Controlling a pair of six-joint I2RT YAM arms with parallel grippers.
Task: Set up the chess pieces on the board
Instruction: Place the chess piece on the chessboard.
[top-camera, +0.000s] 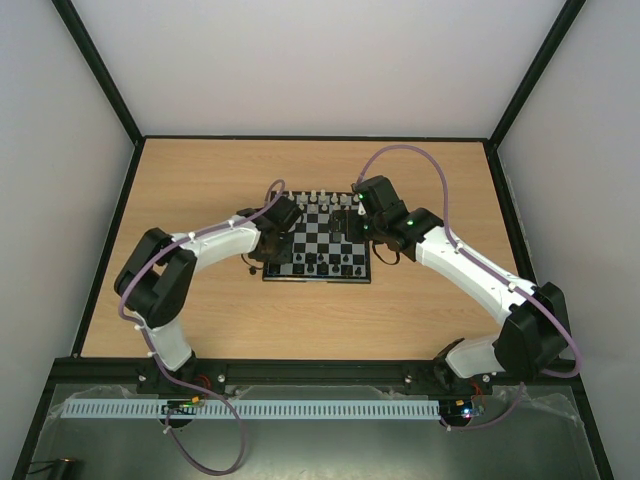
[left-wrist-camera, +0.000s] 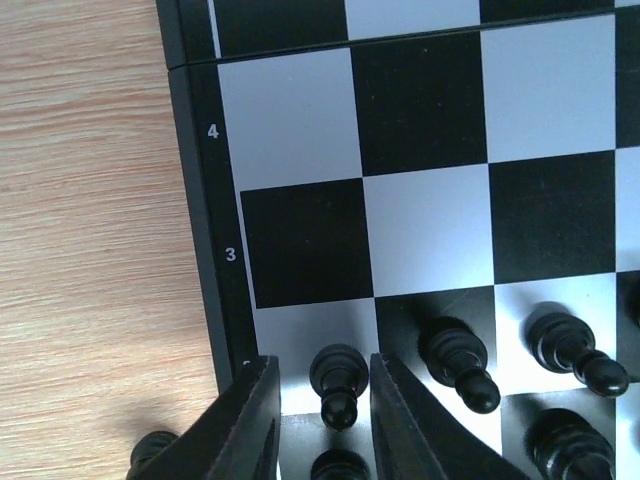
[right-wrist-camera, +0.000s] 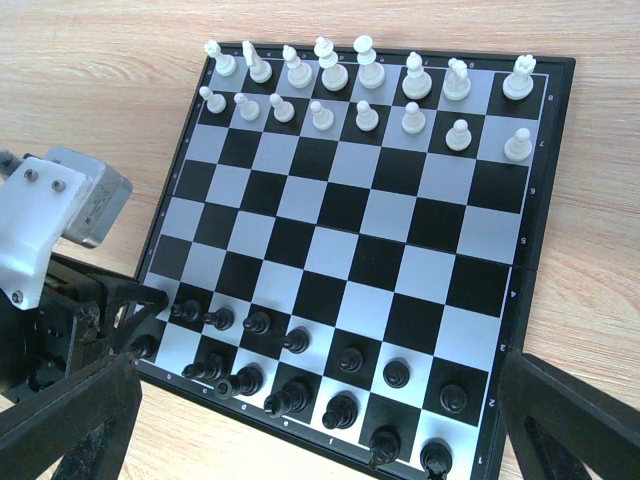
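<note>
Left gripper (left-wrist-camera: 323, 363) narrowly parted around a black pawn (left-wrist-camera: 338, 383) at the board (left-wrist-camera: 290, 120) edge; right gripper (right-wrist-camera: 320, 385) spread wide, holding nothing, over the board.

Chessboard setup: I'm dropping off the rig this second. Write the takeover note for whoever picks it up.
Left claw: fingers slightly apart, either side of a black pawn standing in the leftmost file's pawn row; no firm grip visible.
Right claw: wide open, empty, over the board.
Done: white pieces fill the far two rows; black pieces line the near two rows, except for one empty square, second from the left in the nearest row.
Left: lift the left claw without tipping the pawn. Check the near-left corner, where a small dark piece seems to sit off the board.
</note>
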